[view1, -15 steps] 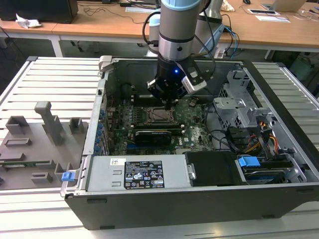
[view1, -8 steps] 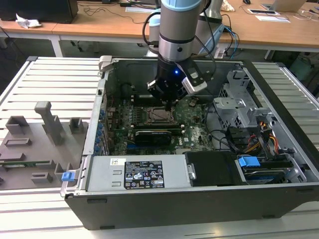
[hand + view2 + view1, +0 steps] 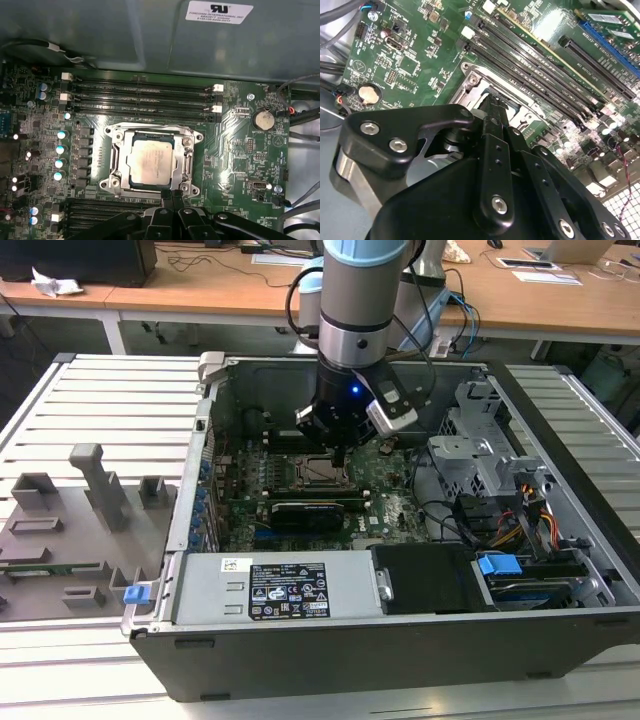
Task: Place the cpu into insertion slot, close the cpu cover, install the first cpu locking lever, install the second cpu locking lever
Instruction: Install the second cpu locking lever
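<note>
Down inside the open computer case, the black two-fingered hand (image 3: 172, 196) hangs low over the near edge of the insertion slot (image 3: 116, 161), a small square socket with a bright metal rim on the green motherboard (image 3: 240, 150). Its fingers are pressed together with nothing between them (a pushing pose, I would judge, not a grasping one), their tip just at the socket's rim in both wrist views. The cpu (image 3: 150, 161), a flat square chip with a pale silver-grey top, already lies seated in the slot. Around it the cpu cover (image 3: 189, 150), a thin silver frame plate with a large square cut-out, seems to lie flat, so the chip shows through its opening. Whether either locking lever is latched I cannot tell. Beyond the socket run long black memory slots (image 3: 142, 97). In the exterior view the grey arm (image 3: 358, 310) reaches straight down into the case (image 3: 190, 510), which rests on a ribbed metal tabletop (image 3: 110, 400); a grey fixture block (image 3: 70, 530) sits at that view's left.
</note>
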Robot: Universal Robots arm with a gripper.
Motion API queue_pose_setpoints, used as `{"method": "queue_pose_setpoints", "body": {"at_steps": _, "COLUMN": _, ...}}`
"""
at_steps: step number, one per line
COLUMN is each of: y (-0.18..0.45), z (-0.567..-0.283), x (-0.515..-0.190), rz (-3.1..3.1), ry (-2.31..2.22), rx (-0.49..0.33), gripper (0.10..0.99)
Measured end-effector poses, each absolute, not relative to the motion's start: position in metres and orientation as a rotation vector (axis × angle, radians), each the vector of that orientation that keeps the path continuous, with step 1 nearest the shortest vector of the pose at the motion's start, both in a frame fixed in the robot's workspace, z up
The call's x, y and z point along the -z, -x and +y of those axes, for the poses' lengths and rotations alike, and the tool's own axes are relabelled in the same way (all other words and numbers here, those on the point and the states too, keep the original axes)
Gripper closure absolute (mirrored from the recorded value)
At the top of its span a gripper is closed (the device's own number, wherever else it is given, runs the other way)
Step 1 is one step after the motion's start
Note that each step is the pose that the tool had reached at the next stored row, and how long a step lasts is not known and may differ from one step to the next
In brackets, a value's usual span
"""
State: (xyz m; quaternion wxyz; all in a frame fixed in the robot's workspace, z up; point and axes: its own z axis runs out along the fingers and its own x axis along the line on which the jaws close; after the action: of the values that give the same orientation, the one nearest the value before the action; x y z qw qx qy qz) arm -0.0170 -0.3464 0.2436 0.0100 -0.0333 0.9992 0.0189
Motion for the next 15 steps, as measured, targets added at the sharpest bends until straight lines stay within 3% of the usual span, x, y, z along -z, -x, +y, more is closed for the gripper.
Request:
{"method": "queue_pose_setpoints", "body": {"at_steps": 10, "y": 0.017, "z": -0.360, "x": -0.246, "rz": 3.123, "ry": 0.105, "rx": -0.064, "gripper": 0.980}}
{"method": "queue_pose_setpoints", "body": {"at_steps": 15, "y": 0.017, "z": -0.368, "x": -0.243, "rz": 3.123, "ry": 0.104, "rx": -0.120, "gripper": 0.980}}
